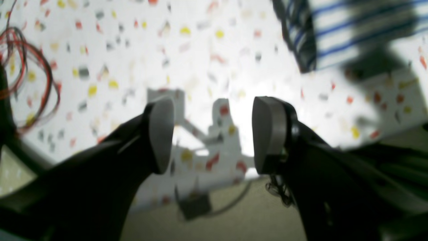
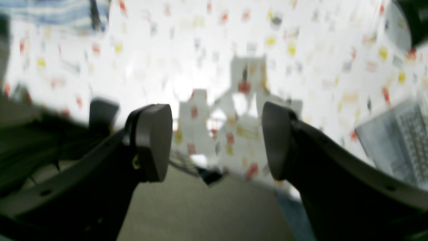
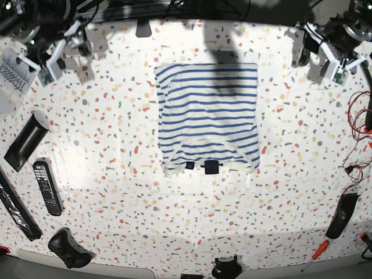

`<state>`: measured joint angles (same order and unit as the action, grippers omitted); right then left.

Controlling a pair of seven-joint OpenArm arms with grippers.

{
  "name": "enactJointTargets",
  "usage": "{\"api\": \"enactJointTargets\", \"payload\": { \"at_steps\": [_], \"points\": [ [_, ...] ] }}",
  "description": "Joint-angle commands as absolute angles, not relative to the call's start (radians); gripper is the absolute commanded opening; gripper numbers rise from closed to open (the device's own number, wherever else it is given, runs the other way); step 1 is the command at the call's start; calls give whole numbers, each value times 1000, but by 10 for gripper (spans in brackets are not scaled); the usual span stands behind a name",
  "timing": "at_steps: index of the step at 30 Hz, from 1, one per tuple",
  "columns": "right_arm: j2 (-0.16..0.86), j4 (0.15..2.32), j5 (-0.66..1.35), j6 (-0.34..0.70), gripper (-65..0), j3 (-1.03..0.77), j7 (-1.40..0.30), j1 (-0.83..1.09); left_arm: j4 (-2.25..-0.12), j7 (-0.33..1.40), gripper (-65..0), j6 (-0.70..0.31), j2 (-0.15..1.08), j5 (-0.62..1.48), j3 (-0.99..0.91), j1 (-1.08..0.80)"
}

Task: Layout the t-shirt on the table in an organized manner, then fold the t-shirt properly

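The t-shirt (image 3: pixel 208 116), white with thin blue stripes, lies folded into a neat rectangle at the middle back of the table (image 3: pixel 116 209), two small dark tags at its near hem. A corner of the t-shirt (image 1: pixel 351 30) shows at the top right of the left wrist view, and a blurred strip of the t-shirt (image 2: pixel 53 13) at the top left of the right wrist view. My left gripper (image 1: pixel 214 134) hangs open over bare table, nothing between its pads. My right gripper (image 2: pixel 215 140) is open and empty too. In the base view the left gripper (image 3: pixel 304 51) and right gripper (image 3: pixel 74 43) sit at the back corners, apart from the shirt.
A laptop (image 3: pixel 11 75) lies at the back left, also seen as the laptop (image 2: pixel 401 140). A black bar (image 3: pixel 26 139), a remote (image 3: pixel 46 187) and a game controller (image 3: pixel 70 250) line the left side. Red wires (image 3: pixel 360 116), a black object (image 3: pixel 342 216) and a screwdriver (image 3: pixel 314 256) are on the right.
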<state>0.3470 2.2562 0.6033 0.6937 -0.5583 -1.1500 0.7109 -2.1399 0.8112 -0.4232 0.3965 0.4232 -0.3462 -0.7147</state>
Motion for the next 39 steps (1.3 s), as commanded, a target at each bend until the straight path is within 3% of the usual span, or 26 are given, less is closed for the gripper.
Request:
{"api": "enactJointTargets", "payload": {
  "at_steps": [1, 14, 22, 27, 39],
  "points": [
    [360, 2290, 619, 698, -246, -575, -1134, 743, -2162, 804, -315, -423, 405, 428, -358, -750],
    [357, 2356, 745, 698, -246, -589, -1132, 1150, -2158, 813, -315, -424, 404, 410, -360, -1047],
    [358, 2259, 585, 698, -246, -483, -990, 1246, -1927, 725, -315, -429, 399, 410, -359, -1072],
    [366, 2063, 456, 698, -246, -344, -897, 1226, -1645, 724, -315, -565, 397, 409, -358, -982],
    [366, 1213, 334, 628, -246, -22, -804, 787, -1044, 471, -315, -569, 380, 144, -258, -734]
  ]
}}
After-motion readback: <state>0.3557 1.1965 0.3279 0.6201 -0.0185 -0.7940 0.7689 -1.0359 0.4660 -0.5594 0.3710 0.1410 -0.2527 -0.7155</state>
